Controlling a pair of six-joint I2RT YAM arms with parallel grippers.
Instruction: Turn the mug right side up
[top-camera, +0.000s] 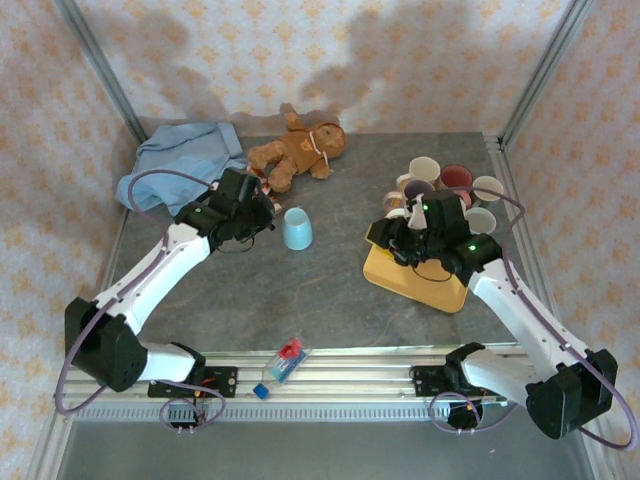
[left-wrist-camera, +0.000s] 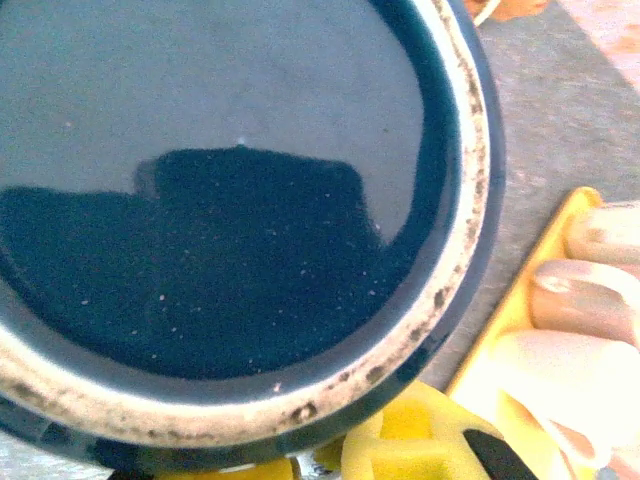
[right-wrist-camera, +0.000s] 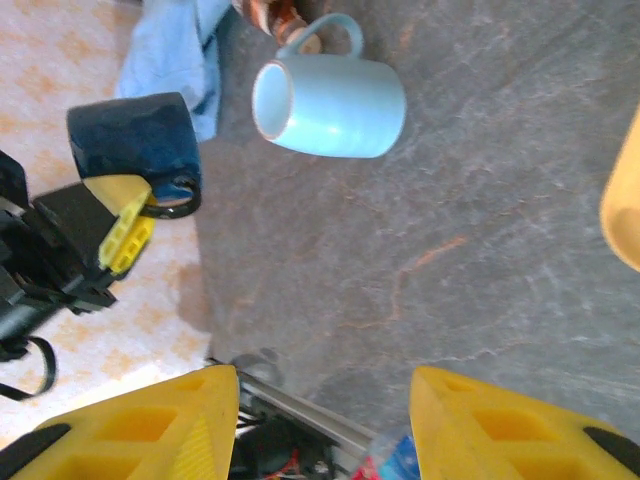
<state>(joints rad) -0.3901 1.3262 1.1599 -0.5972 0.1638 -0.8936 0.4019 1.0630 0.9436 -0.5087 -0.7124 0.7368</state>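
A crumpled blue cloth (top-camera: 180, 163) lies at the far left of the grey table (top-camera: 330, 300). Just right of it, the left gripper (top-camera: 258, 207) is closed tight on the handle of the dark blue mug (right-wrist-camera: 135, 135), holding it off the table. In the left wrist view the mug's pale, speckled ring end (left-wrist-camera: 440, 300) faces the camera. Which way its mouth points I cannot tell.

Behind the gripper lies a brown teddy bear (top-camera: 300, 150). To its right, 1 light blue mug (top-camera: 297, 229) stands upside down on the table, apart from both grippers. A small bottle (top-camera: 283, 362) rests on the near rail.

Further right, the right gripper (right-wrist-camera: 320, 385) hangs over the left edge of the yellow tray (top-camera: 420, 285), its 2 yellow fingers (right-wrist-camera: 180, 420) apart with nothing between them. Beyond the tray stands a cluster of mugs (top-camera: 445, 180).
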